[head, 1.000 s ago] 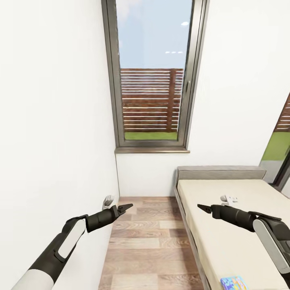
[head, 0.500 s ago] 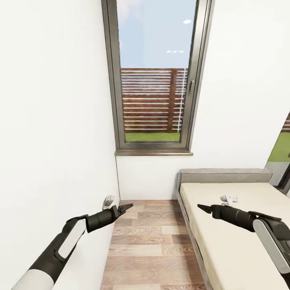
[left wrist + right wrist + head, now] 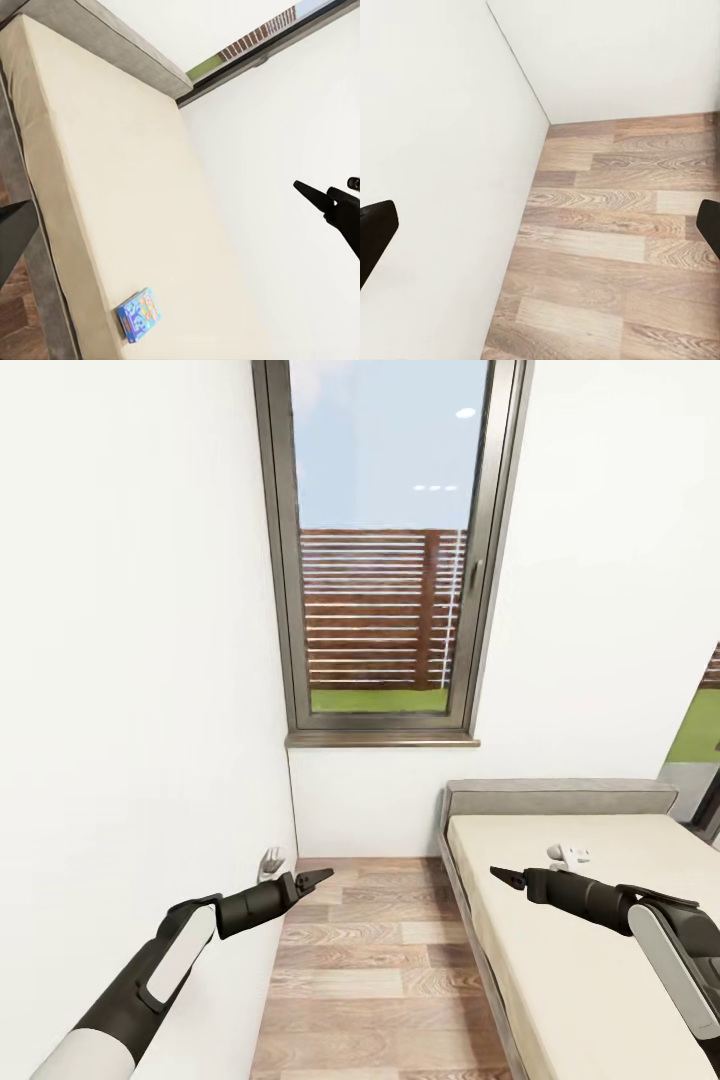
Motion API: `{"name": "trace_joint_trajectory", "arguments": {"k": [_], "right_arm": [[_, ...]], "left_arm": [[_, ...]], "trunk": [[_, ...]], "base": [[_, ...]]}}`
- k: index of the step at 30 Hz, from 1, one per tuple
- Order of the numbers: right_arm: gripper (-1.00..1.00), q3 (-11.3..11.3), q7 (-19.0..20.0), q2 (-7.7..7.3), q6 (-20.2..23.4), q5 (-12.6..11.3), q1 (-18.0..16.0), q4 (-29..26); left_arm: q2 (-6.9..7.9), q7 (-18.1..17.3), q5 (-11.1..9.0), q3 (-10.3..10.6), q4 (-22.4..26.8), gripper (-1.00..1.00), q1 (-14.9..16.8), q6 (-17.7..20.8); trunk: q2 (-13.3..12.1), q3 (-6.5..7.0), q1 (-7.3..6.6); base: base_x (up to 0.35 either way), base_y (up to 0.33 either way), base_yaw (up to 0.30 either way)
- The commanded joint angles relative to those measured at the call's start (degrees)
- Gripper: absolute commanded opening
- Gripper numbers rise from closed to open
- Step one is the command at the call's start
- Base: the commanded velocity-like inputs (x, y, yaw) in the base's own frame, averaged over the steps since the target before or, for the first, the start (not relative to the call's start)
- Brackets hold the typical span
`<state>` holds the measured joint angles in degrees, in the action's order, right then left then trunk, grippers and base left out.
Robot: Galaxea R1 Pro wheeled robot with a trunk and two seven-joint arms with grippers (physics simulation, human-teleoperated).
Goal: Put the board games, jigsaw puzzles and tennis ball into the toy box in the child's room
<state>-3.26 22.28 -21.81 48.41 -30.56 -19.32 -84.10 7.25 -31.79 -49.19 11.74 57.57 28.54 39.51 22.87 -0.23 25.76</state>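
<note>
Nearest to us, our left gripper (image 3: 318,877) hangs over the wooden floor (image 3: 380,970) beside the white wall (image 3: 130,660), and our right gripper (image 3: 503,876) hovers at the near edge of the bed (image 3: 600,980); neither carries anything. From the right wrist view the right gripper's jaws stand wide apart, one dark tip at each side of the picture, so we count it released. The left gripper is parted too

On the cream mattress, in the left wrist view, lies the blue board game (image 3: 139,313), flat and close to the mattress's edge on the floor side, well apart from the grey headboard (image 3: 560,797). That, we judge, is our nearest target. To take it well we should turn the base and head toward the bed until the box comes into the head view, then lower a gripper onto the edge that lies nearest the bedside, jaws spread across the thin side, so the soft mattress does not swallow the fingers

The small white object (image 3: 568,853) seen against the mattress is part of our own right wrist. Beyond stands the tall window (image 3: 385,550) with a slatted fence outside
</note>
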Motion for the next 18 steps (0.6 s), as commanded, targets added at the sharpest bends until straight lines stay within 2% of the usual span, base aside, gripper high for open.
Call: {"name": "trace_joint_trajectory", "arguments": {"k": [1,18], "right_arm": [[1.00,-0.08,0.31,0.01,0.28,0.15,-0.02,-0.01],[1.00,-0.08,0.31,0.01,0.28,0.15,-0.02,-0.01]], "left_arm": [[0.04,0.06,-0.38,0.13,-0.01,1.00,0.02,0.30],[0.04,0.06,-0.38,0.24,-0.01,1.00,0.02,0.30]], "trunk": [[0.05,-0.03,0.02],[0.05,-0.03,0.02]], "base": [[0.007,0.002,0.000],[0.015,0.001,0.000]]}}
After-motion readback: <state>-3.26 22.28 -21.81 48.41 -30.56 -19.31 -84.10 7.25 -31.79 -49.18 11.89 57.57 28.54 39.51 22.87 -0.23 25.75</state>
